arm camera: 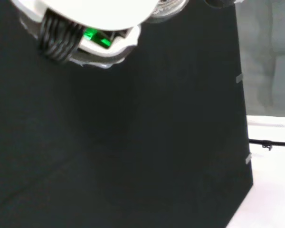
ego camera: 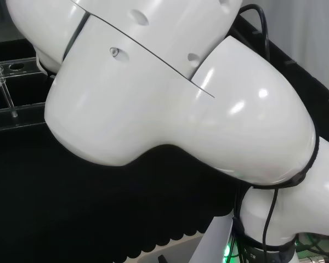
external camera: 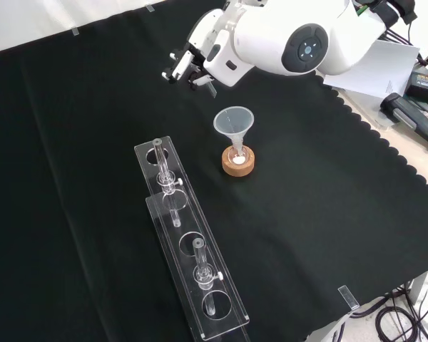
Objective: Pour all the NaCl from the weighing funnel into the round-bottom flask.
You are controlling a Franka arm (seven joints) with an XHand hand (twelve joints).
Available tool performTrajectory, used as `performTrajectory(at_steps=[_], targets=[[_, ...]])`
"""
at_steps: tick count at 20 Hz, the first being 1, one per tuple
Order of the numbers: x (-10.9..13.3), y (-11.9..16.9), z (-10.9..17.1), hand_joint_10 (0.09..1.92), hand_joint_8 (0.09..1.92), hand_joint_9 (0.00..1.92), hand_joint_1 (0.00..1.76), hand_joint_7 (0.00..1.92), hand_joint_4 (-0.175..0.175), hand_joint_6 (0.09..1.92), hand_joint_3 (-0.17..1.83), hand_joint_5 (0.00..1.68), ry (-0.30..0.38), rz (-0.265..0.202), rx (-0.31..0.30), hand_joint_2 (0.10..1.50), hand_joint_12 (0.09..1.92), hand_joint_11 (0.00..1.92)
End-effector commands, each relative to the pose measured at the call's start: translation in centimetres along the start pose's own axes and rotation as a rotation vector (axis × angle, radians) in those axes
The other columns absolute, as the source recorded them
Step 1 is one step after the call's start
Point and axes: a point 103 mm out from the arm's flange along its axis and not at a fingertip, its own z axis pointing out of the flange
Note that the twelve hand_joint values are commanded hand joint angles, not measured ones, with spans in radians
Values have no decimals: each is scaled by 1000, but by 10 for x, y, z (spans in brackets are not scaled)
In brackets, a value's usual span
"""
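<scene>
In the front view a clear round-bottom flask [external camera: 238,154] stands on a cork ring [external camera: 239,164] near the middle of the black cloth. A clear funnel [external camera: 233,124] sits in its neck. A little white powder [external camera: 237,158] lies at the flask's bottom. The black and white hand [external camera: 197,65] hovers above the cloth, farther off and a bit left of the funnel, apart from it. I cannot make out whether the hand holds anything.
A long clear rack [external camera: 189,239] with two glass tubes lies left of the flask in the front view; its end shows in the head view [ego camera: 5,82]. The arm's white links [ego camera: 170,93] loom large there. The wrist view shows cloth [arm camera: 133,156] and a white housing [arm camera: 99,28] with a green light.
</scene>
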Motion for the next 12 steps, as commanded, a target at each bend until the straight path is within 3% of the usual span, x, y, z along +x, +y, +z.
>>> performTrajectory(at_steps=[1,5,12], targets=[[-13,-7,4,95,123,1375,1129,1754,175,624,825,1340,-5,23,25,541,1504,0],[2,-2,-2,95,122,1376,1129,1755,175,625,826,1340,13,-7,5,541,1505,0],[-11,-7,3,93,119,1378,1129,1756,175,627,827,1339,2,31,30,541,1505,0]])
